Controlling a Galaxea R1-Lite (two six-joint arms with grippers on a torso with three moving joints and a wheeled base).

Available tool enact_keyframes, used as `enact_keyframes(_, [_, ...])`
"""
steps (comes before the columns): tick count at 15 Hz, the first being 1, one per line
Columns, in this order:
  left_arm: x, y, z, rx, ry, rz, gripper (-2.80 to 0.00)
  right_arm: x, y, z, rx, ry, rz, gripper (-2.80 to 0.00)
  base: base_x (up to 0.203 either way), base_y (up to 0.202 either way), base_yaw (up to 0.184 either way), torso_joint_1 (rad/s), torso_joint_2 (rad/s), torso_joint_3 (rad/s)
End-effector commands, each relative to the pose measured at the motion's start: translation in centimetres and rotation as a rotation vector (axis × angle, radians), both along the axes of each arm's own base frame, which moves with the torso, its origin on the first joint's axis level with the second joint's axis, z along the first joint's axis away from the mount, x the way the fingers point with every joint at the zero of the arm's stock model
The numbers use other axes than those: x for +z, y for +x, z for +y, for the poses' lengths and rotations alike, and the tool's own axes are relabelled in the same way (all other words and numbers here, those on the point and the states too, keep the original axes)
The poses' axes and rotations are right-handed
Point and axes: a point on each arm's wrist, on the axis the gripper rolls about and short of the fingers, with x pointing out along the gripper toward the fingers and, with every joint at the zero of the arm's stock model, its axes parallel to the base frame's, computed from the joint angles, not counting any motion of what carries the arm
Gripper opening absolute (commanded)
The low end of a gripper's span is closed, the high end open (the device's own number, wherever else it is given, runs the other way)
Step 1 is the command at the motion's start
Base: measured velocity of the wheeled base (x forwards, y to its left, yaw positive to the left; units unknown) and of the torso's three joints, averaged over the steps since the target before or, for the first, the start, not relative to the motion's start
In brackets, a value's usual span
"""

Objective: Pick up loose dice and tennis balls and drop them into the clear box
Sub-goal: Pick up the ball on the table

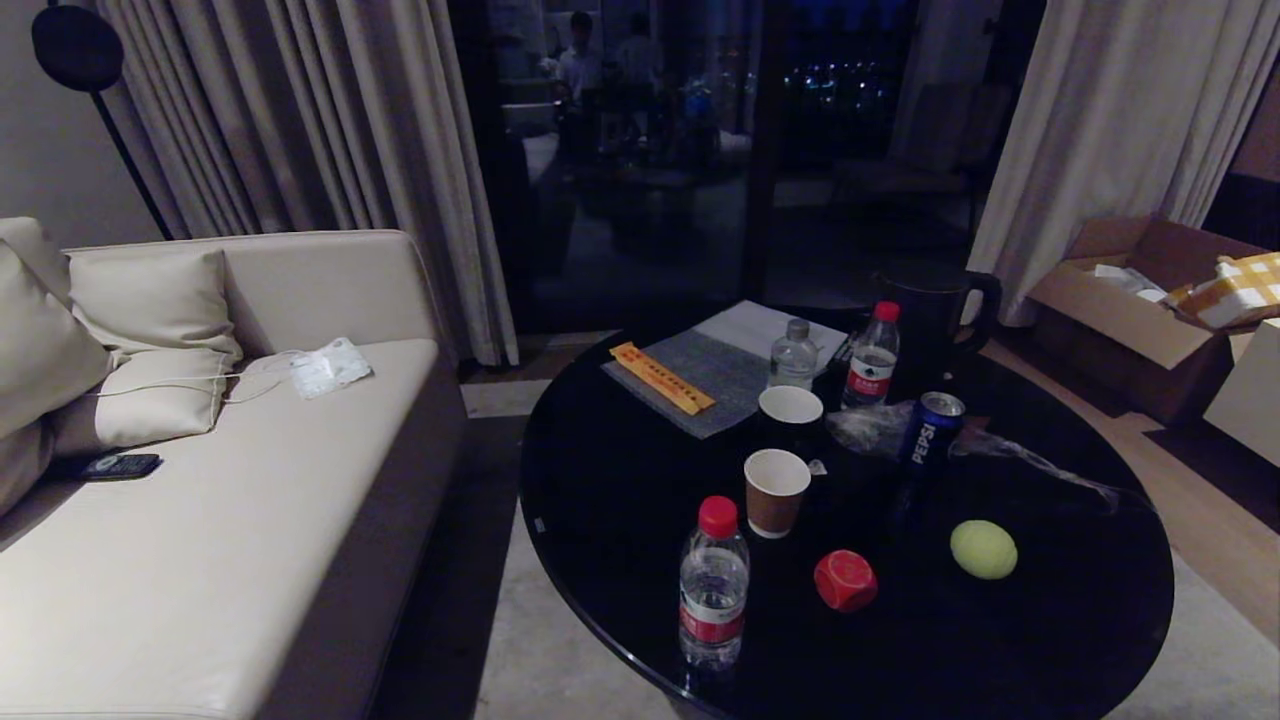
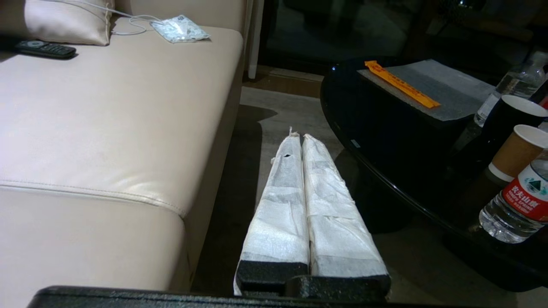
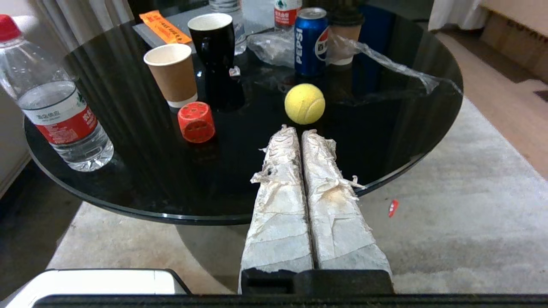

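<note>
- My right gripper (image 3: 298, 130) sits low, off the near edge of the round black tabletop (image 1: 620, 480), jaws pressed shut, holding nothing.
- My left gripper (image 2: 298, 137) hangs over the floor gap between the beige sofa (image 1: 250, 520) and the tabletop, jaws shut too, empty.
- Neither arm shows in the head view.
- Tennis ball (image 1: 983, 549) lies on the tabletop, near side, right of centre; in the right wrist view (image 3: 304, 103) it sits just past my right fingertips, not touching.
- Red die (image 1: 845, 580) lies on the tabletop left of the ball, well apart from it, in front of the brown paper cup (image 1: 775, 491).
- Water bottle with red cap (image 1: 713, 585) stands upright near the tabletop's near-left edge, left of the die.
- Behind the ball: blue Pepsi can (image 1: 930, 430), upright, with crumpled clear plastic wrap (image 1: 1030, 465) lying around it.
- Black cup (image 1: 789, 418) stands behind the paper cup; two more water bottles (image 1: 871, 355) further back, next to a grey mat with an orange strip (image 1: 662, 378).
- Cardboard box (image 1: 1120, 300) on the floor, far right.
- Can't find the clear box in any view.
</note>
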Motion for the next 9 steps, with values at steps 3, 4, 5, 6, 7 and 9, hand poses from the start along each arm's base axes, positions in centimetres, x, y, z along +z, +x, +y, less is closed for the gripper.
enact_keyframes(3, [0.01, 0.0, 0.0, 0.0, 0.0, 0.0, -2.8, 0.0, 0.01, 0.0, 0.002, -0.002, 0.002, -2.8, 0.0, 0.0, 0.0, 0.0, 0.0, 0.0])
enact_keyframes(4, [0.01, 0.0, 0.0, 0.0, 0.0, -0.001, -2.8, 0.0, 0.01, 0.0, 0.002, -0.002, 0.002, -2.8, 0.0, 0.0, 0.0, 0.0, 0.0, 0.0])
enact_keyframes(5, [0.01, 0.01, 0.0, 0.0, 0.0, 0.001, -2.8, 0.0, 0.01, 0.01, 0.003, -0.002, 0.002, -2.8, 0.0, 0.0, 0.0, 0.0, 0.0, 0.0])
enact_keyframes(6, [0.01, 0.0, 0.0, 0.0, 0.0, -0.001, -2.8, 0.0, 0.01, 0.01, 0.003, -0.002, 0.002, -2.8, 0.0, 0.0, 0.0, 0.0, 0.0, 0.0])
enact_keyframes(7, [0.01, 0.01, 0.0, 0.0, -0.001, 0.0, -2.8, 0.0, 0.01, 0.01, 0.003, -0.002, 0.002, -2.8, 0.0, 0.0, 0.0, 0.0, 0.0, 0.0])
enact_keyframes(9, [0.01, 0.0, 0.0, 0.0, -0.001, 0.0, -2.8, 0.0, 0.01, 0.01, 0.003, -0.002, 0.002, -2.8, 0.0, 0.0, 0.0, 0.002, 0.0, -0.067])
